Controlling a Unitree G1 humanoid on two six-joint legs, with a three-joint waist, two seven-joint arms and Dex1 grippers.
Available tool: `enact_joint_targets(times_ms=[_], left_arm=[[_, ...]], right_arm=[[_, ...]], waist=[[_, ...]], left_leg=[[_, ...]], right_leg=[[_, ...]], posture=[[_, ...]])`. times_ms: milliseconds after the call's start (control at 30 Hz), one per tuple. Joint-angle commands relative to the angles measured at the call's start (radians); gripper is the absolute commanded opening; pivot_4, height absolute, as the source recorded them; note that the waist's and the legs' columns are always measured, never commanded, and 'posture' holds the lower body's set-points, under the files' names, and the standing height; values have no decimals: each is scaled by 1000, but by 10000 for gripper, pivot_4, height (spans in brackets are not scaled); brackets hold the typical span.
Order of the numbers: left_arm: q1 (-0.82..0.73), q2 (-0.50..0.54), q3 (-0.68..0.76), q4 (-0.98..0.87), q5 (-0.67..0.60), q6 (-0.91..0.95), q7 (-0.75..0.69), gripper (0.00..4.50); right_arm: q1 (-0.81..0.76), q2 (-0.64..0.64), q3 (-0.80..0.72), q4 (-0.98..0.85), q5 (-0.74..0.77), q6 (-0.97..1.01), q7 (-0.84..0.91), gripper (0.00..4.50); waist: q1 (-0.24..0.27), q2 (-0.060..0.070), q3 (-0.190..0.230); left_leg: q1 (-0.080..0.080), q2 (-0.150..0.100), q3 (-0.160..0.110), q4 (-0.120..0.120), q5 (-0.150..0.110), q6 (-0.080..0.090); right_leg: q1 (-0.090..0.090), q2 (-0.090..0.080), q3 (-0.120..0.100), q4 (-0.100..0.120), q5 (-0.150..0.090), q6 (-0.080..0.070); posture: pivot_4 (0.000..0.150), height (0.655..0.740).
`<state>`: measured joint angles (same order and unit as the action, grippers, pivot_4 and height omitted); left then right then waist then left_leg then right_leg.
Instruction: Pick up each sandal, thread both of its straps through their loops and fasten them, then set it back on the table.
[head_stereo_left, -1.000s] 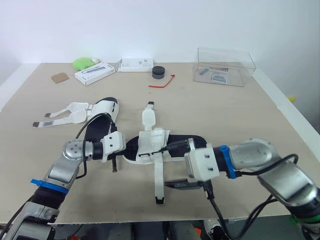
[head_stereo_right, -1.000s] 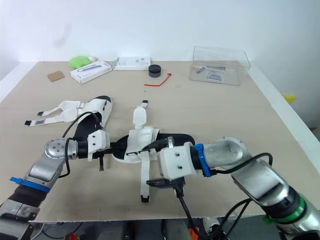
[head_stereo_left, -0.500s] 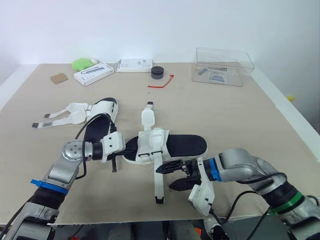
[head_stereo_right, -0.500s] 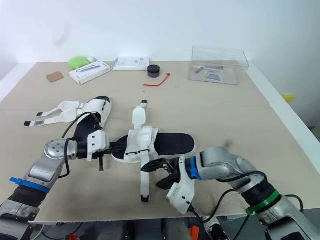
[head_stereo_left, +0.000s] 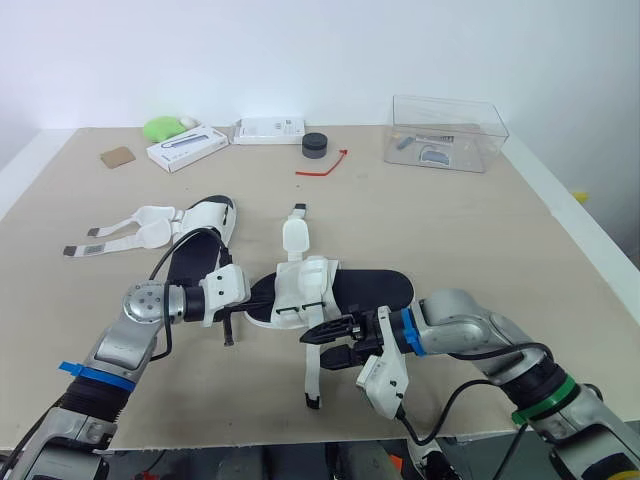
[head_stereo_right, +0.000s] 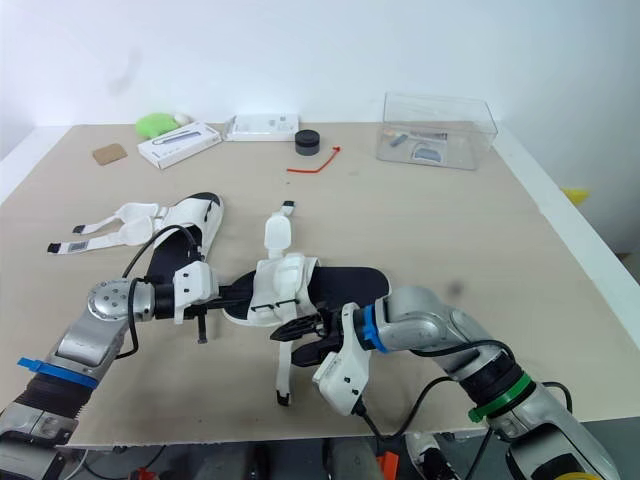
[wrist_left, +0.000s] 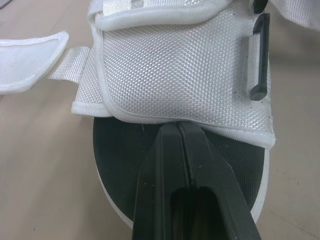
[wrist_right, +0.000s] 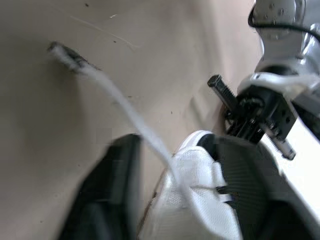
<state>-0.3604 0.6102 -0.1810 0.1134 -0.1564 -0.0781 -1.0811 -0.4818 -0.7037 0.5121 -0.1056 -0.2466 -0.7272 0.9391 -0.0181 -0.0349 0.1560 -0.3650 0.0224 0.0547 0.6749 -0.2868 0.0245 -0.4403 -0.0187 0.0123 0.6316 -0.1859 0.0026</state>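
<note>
Centre of frame: left end effector (head_stereo_left: 251, 296) fingers together, tip on the sandal (head_stereo_left: 366, 290) sole. Right end effector (head_stereo_left: 318, 349) fingers apart astride its loose strap (head_stereo_left: 310, 386) on the desk (head_stereo_left: 480, 230).

Strap (wrist_right: 119, 106) blurred; box (head_stereo_left: 450, 112) contents indistinct

Bright, even light from above washes the desk (head_stereo_left: 480, 230). Shadows are soft and short, pooling under the nearer sandal (head_stereo_left: 375, 290). The clear box (head_stereo_left: 447, 132) at upper right shows faint glare; the wall (head_stereo_left: 320, 50) glows white.
</note>
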Motion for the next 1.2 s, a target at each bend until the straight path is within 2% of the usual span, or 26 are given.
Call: enact_joint_targets(times_ms=[33, 67, 100, 233, 333, 533, 700, 933, 1200], left_arm=[[29, 15, -34, 14, 43, 28, -10, 0], [29, 16, -34, 15, 43, 27, -10, 0], [29, 17, -34, 15, 43, 27, -10, 0], [32, 16, -35, 11, 44, 30, -7, 0], [35, 17, -36, 7, 44, 31, -7, 0], [40, 20, -37, 6, 45, 31, -10, 0], [31, 15, -40, 16, 47, 28, -10, 0], [24, 5, -50, 32, 55, 14, -5, 0], [33, 2, -50, 29, 57, 11, 7, 0]], right_arm=[[2, 0, -6, -43, 36, 5, 13, 8608], [3, -1, -5, -45, 37, 4, 17, 3251], [3, -2, -4, -45, 38, 3, 20, 419], [14, -2, -10, -51, 51, 18, 27, 419], [42, 19, -28, -90, 153, 132, 29, 419], [65, 94, -132, -250, 517, 649, -21, 419], [0, 195, -261, -296, 800, 1149, -203, 419], [-70, 273, -365, -236, 934, 1532, -370, 419], [-92, 284, -413, -157, 914, 1688, -447, 419]], waist=[[0, 0, 0], [0, 0, 0], [0, 0, 0], [0, 0, 0], [0, 0, 0], [-1, 0, 0], [0, 0, 0], [-1, 0, -1], [-2, 0, -1]], left_leg=[[0, 0, 0, 0, 0, 0], [0, 0, 0, 0, 0, 0], [0, 0, 0, 0, 0, 0], [0, 0, 0, 0, 0, 0], [0, 0, 0, 0, 0, 0], [1, 0, 0, 0, 0, 0], [1, 1, 0, 0, 0, 0], [-1, 0, -1, 0, 0, 0], [-2, -1, -1, 0, 0, 0]], right_leg=[[0, 0, 0, 0, 0, 0], [0, 0, 0, 0, 0, 0], [0, 0, 0, 0, 0, 0], [0, 0, 0, 0, 0, 1], [0, 0, 0, 0, 0, 0], [0, 0, 1, 1, 1, -1], [0, 0, 0, 1, 1, -1], [0, -1, -1, 1, 2, -2], [0, -1, -1, 0, 2, 0]], posture=[[1500, 7400], [1500, 7400], [1500, 7400], [1500, 7400], [1500, 7400], [1500, 7400], [1500, 7400], [1500, 7400], [1500, 7400]])
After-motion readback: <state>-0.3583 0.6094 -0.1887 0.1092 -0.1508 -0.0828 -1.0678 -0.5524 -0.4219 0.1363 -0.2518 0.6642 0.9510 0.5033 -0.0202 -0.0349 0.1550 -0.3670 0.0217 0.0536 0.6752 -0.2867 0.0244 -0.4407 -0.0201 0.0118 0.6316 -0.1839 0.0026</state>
